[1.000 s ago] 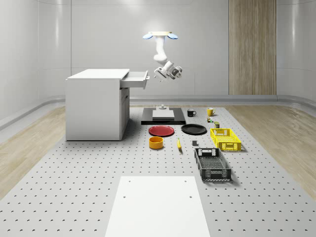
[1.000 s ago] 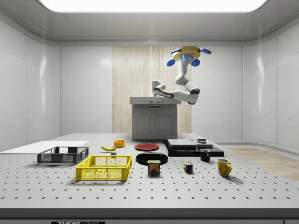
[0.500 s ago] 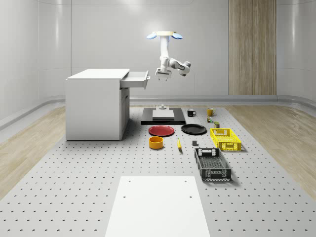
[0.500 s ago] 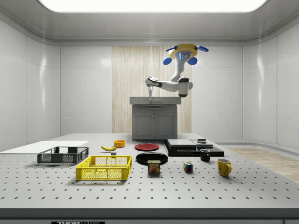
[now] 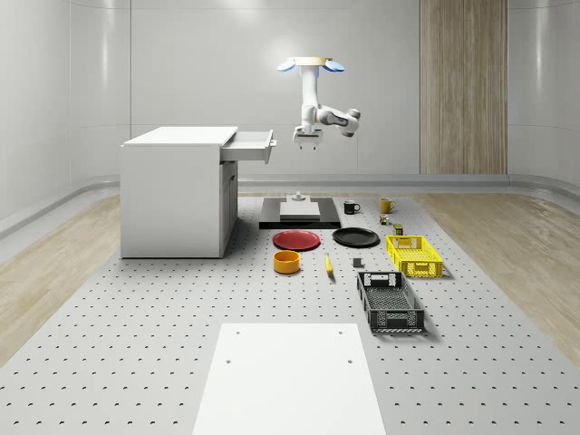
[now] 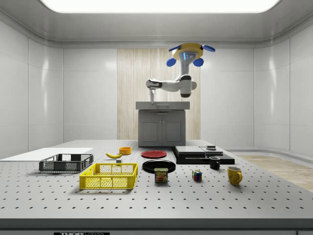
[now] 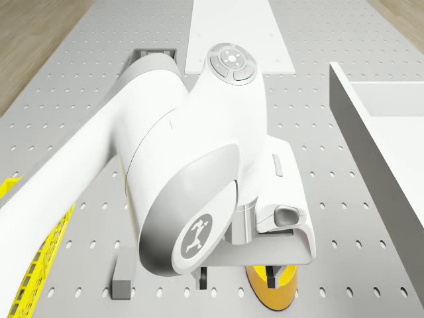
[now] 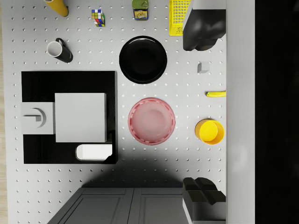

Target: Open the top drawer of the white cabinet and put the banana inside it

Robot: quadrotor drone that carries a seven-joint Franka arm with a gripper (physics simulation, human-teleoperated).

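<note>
The drone [image 5: 311, 63] hovers high beside the white cabinet [image 5: 177, 192], whose top drawer [image 5: 246, 145] stands pulled out. Its gripper [image 5: 308, 139] hangs wide and empty, pointing down, just off the drawer's front. The banana [image 5: 328, 264] lies on the surface [image 5: 136, 308] near the orange bowl [image 5: 287, 262].

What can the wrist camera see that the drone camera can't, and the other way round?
Wrist view: the banana, red plate, black plate, black mug and puzzle cube. Drone view: the robot's white arm and the flat white board. Both: the yellow bowl and the yellow crate.
</note>
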